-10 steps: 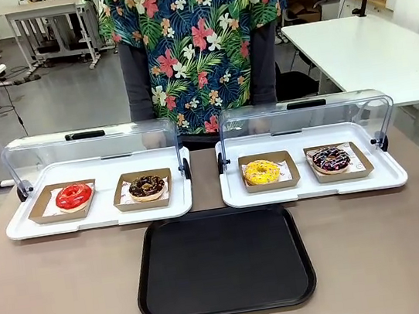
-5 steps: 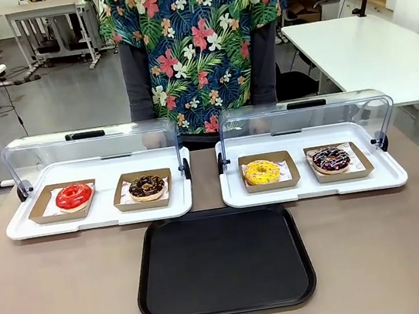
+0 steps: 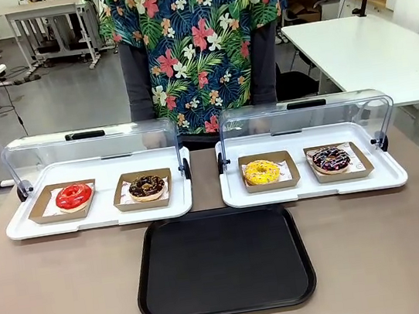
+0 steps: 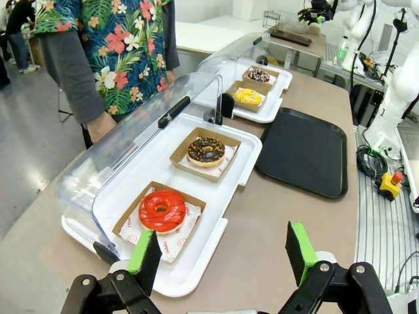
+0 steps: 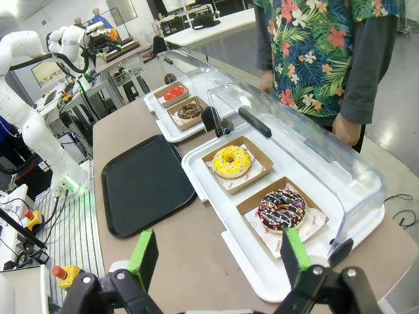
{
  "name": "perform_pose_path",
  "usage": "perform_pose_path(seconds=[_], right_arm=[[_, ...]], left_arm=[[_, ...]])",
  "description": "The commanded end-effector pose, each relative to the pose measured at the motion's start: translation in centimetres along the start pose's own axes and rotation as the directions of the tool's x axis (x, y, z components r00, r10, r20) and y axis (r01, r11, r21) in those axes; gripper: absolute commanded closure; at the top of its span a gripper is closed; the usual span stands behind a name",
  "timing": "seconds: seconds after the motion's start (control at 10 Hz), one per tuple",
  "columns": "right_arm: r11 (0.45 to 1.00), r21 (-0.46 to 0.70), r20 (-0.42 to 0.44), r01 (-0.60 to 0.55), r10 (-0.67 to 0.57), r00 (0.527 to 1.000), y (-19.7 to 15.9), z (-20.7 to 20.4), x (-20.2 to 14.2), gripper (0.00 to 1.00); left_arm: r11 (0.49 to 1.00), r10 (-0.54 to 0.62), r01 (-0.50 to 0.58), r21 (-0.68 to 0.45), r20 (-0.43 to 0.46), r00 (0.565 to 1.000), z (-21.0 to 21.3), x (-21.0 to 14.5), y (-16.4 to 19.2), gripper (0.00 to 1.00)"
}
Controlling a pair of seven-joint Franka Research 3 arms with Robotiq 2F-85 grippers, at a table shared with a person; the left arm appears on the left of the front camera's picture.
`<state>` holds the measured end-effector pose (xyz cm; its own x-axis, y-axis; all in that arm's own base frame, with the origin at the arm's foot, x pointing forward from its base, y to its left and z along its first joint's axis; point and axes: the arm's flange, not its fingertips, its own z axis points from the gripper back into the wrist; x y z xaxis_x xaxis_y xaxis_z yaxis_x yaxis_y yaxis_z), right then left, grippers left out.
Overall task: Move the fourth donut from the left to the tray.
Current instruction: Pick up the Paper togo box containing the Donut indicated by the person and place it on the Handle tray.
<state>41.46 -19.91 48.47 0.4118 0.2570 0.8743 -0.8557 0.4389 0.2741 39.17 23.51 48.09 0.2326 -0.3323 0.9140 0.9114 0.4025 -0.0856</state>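
Observation:
The fourth donut (image 3: 330,159), dark chocolate with pink and white drizzle, lies in a small brown cardboard tray at the right end of the right white display tray (image 3: 390,176). It shows close below my right gripper's camera as the fourth donut (image 5: 282,209) and far off as the fourth donut (image 4: 259,75). The black tray (image 3: 223,262) lies bare in front of both display trays; black tray (image 4: 304,150), black tray (image 5: 144,183). My left gripper (image 4: 223,252) hangs open above the table's left end. My right gripper (image 5: 216,256) hangs open above the right end.
A red donut (image 3: 74,195) and a crumb-topped chocolate donut (image 3: 147,186) sit in the left display tray; a yellow donut (image 3: 262,171) is left of the fourth. Both clear lids (image 3: 306,120) stand raised. A person in a floral shirt (image 3: 193,42) stands at the far side.

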Motion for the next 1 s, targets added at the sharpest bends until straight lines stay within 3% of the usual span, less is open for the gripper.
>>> perform_pose_path(seconds=[0.0,0.9], right_arm=[[1.000,0.002,0.025,-0.014,0.014,1.000,0.01,-0.19,0.17,0.00],[1.000,0.002,0.025,-0.014,0.014,1.000,0.01,-0.19,0.17,0.00]], left_arm=[[1.000,0.006,-0.006,-0.009,0.008,1.000,0.12,0.13,-0.15,0.00],[1.000,0.006,-0.006,-0.009,0.008,1.000,0.12,0.13,-0.15,0.00]])
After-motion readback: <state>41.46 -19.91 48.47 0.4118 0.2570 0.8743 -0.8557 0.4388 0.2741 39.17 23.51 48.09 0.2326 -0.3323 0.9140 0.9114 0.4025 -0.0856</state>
